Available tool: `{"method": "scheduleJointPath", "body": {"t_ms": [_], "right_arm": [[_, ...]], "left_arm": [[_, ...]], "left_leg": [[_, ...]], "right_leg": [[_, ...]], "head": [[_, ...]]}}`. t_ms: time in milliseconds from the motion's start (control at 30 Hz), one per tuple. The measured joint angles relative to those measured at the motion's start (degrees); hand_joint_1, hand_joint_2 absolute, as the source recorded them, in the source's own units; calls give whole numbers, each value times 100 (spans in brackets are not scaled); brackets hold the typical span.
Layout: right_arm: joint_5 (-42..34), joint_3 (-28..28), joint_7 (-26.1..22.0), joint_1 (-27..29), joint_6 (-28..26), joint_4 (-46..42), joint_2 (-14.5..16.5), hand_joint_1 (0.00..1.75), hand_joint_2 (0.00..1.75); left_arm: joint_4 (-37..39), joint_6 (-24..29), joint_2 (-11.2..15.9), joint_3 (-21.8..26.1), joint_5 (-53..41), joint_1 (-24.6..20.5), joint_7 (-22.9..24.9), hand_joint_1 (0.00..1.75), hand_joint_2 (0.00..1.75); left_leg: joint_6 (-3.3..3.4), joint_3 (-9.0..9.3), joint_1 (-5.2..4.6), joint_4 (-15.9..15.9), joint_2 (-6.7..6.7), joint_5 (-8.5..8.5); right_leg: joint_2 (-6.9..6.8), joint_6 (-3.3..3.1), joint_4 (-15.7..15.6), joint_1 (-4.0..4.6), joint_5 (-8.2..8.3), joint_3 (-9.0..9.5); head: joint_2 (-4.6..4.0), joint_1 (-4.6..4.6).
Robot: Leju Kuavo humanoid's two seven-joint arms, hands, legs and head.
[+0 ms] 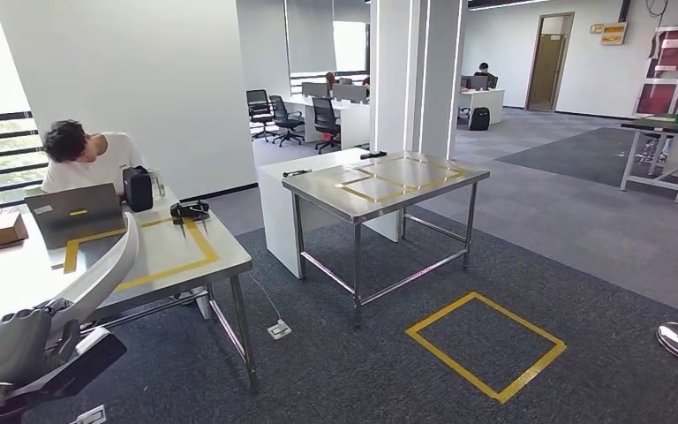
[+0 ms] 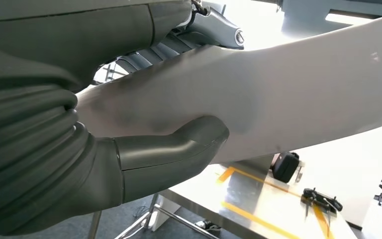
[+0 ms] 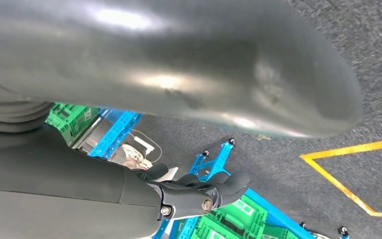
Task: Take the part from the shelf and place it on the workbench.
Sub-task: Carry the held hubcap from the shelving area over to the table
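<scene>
Pale grey curved part (image 1: 97,274)

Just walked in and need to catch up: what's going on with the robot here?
The robot's left hand grips a long pale curved part, thumb pressed against it, low beside the near steel workbench marked with yellow tape. The part is not yet set down. A person sits behind that bench at a laptop. The right hand hangs above the carpet, holding nothing.

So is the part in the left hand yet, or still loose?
Held. The left hand grips the long pale part, thumb pressed on one face and darker fingers wrapped over the other edge.
</scene>
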Motion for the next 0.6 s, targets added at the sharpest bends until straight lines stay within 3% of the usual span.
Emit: {"method": "scheduleJointPath", "body": {"t_ms": [67,167,233,267,333,367,400,433,500,533,600], "right_arm": [[-12,-11,7,-5,1,1,17,0,0],[-22,-24,10,-11,3,1,43,0,0],[-22,-25,-7,-19,0,-1,43,0,0],[-22,-25,-15,-19,-2,-1,38,0,0],[-21,-26,-21,-10,-4,-1,35,0,0],[-21,-26,-20,-4,-3,-1,35,0,0],[-21,-27,-21,1,-3,-1,35,0,0],[-20,-28,-22,2,-2,-1,33,0,0],[-20,-28,-27,3,-2,0,28,0,0],[-20,-27,-28,5,-2,1,31,0,0],[-20,-28,-26,10,1,2,40,0,0]], "left_arm": [[3,-17,1,0,-8,-41,25,157,175],[-6,-34,4,0,-15,-66,43,157,175],[-14,-36,4,0,-18,-95,48,157,175],[-14,-37,0,0,-19,-110,48,157,175],[1,-38,-4,0,-21,-112,50,157,175],[8,-39,-6,0,-22,-93,50,157,175],[16,-39,-8,0,-24,-75,50,157,175],[22,-39,-8,0,-26,-63,50,157,175],[27,-39,-8,0,-29,-62,50,157,175],[27,-39,-8,0,-30,-68,51,157,175],[28,-40,-6,-1,-30,-77,51,157,175]], "left_leg": [[75,250,-46,-518,17,137],[123,346,-55,-662,-9,61],[173,458,-5,-759,-19,47],[195,509,15,-786,-19,34],[216,562,25,-788,-32,-16],[215,585,26,-779,-43,-48],[208,613,28,-766,-57,-85],[195,646,34,-744,-69,-126],[147,709,48,-683,-82,-229],[113,720,46,-644,-91,-280],[50,721,31,-616,-108,-340]], "right_leg": [[-12,43,-14,6,-49,41],[-43,143,-69,-7,-85,83],[-45,193,152,5,-203,10],[-37,210,441,3,-316,-141],[-24,241,1214,8,-555,-624],[-23,251,1475,5,-572,-836],[-23,257,1526,3,-469,-951],[-23,259,1336,2,-251,-943],[-18,262,553,-1,245,-675],[-10,248,235,7,378,-544],[2,186,14,26,385,-441]], "head": [[-1,2],[1,10],[1,14],[1,22],[1,37],[1,42],[1,44],[1,46],[1,49],[0,49],[0,40]]}}
